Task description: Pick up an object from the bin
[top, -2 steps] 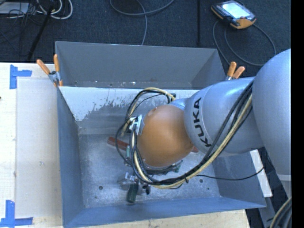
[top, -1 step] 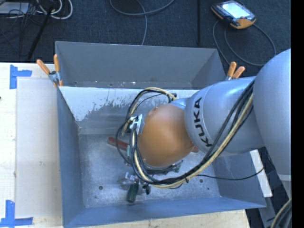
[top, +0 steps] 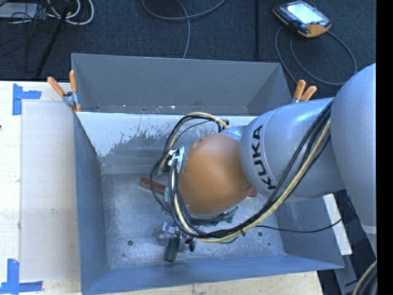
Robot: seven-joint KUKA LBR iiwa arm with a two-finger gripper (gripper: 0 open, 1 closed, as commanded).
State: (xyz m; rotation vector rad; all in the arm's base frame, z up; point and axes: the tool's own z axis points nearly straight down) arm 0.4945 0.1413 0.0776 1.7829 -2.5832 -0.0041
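Because the arm [top: 295,146] reaches in from the right and bends down, its round orange cover [top: 212,174] hides much of the floor of the grey bin [top: 123,220]. The gripper [top: 175,241] points down at the near side, close to the middle and low over the floor, likely to grab something small. I cannot tell if it is open or shut. A thin red-brown thing [top: 149,184] lies just left of the cover, partly hidden and farther in than the gripper.
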